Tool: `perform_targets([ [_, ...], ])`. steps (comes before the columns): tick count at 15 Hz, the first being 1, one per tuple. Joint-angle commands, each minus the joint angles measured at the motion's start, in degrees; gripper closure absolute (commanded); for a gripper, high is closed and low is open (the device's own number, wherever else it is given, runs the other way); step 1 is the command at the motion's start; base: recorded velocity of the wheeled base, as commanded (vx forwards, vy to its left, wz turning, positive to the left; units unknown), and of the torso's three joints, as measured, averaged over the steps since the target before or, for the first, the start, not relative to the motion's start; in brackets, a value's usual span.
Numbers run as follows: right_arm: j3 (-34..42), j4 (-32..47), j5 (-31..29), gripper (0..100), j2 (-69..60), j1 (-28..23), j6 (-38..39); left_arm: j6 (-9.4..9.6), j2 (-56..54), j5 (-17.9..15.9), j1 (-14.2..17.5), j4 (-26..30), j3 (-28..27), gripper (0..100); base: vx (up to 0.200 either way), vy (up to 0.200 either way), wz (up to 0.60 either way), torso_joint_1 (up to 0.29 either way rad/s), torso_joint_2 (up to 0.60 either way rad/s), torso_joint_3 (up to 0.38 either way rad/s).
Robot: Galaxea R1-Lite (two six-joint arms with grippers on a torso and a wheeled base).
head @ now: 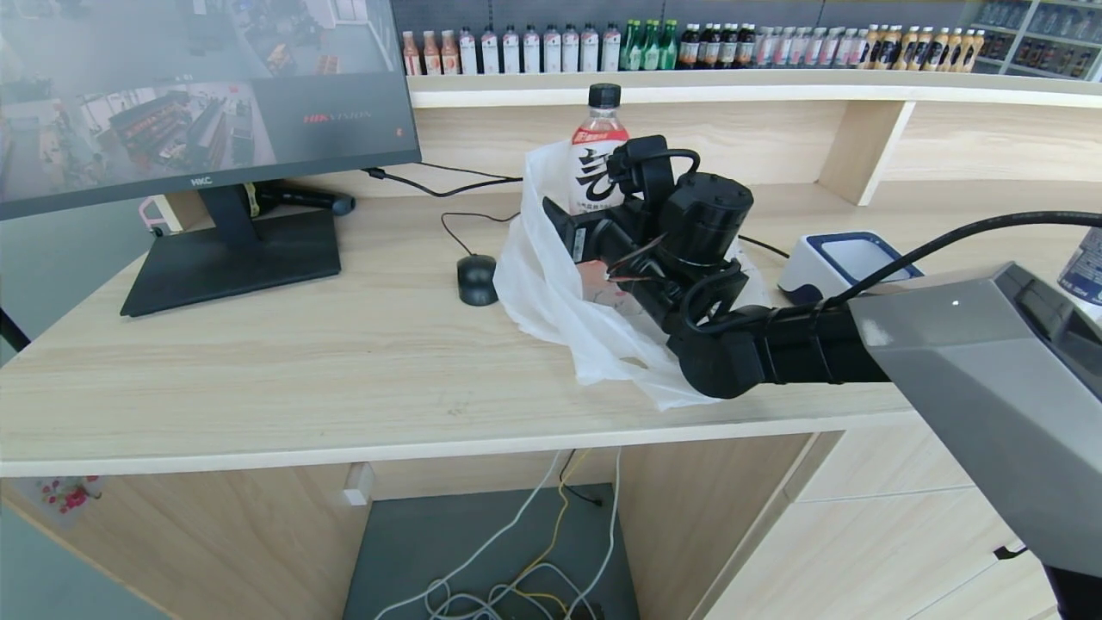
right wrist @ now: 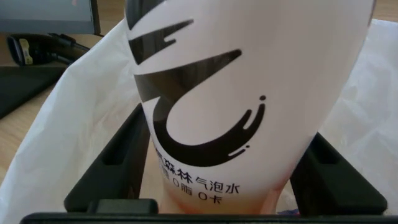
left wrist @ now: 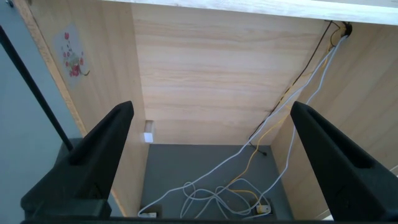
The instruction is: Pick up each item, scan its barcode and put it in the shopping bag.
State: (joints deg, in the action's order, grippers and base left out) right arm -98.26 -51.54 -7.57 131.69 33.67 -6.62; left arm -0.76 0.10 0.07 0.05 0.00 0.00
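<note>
Item: the clear plastic drink bottle (head: 598,142) (right wrist: 249,93), smooth and rounded, with a white label with black strokes and a black screw cap, stands inside the shopping bag at mid-counter, toward the far side
Axis: long axis upright, cap up
Hold: the right gripper (head: 594,226) (right wrist: 227,180) comes in from the right, its black fingers opening around the bottle's lower body, one on each side
Bag: thin, crinkled white plastic shopping bag (head: 538,284) (right wrist: 81,93), mouth open upward, film slumping almost to the counter's near edge
Open room: bare pale wood-grain counter (head: 258,362) lies left of the bag
Neighbours: a black rounded mouse (head: 476,280) lies just beside the bag's left side; a white box scanner (head: 839,263) with a blue rim sits near on the right
Far edge: a raised wooden ledge (head: 689,90) runs behind the bottle
Far left: a black flat monitor (head: 198,95) on a slab stand
Other arm: the left gripper (left wrist: 211,155) hangs below the counter, fingers wide apart and holding nothing, facing loose white and yellow cables (left wrist: 217,186)
</note>
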Motion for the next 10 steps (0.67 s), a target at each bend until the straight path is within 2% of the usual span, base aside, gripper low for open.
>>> perform_targets([
  [1, 0.0, 0.0, 0.0, 0, 0.1, 0.1, -0.1, -0.04, 0.0, 0.0, 0.0, 0.0, 0.0, 0, 0.0, 0.0, 0.0, 0.0, 0.0, 0.0],
  [10, -0.1, -0.1, 0.0, 0, 0.1, 0.2, -0.1, -0.04, 0.0, 0.0, 0.0, 0.0, 0.0, 0, 0.0, 0.0, 0.0, 0.0, 0.0, 0.0],
])
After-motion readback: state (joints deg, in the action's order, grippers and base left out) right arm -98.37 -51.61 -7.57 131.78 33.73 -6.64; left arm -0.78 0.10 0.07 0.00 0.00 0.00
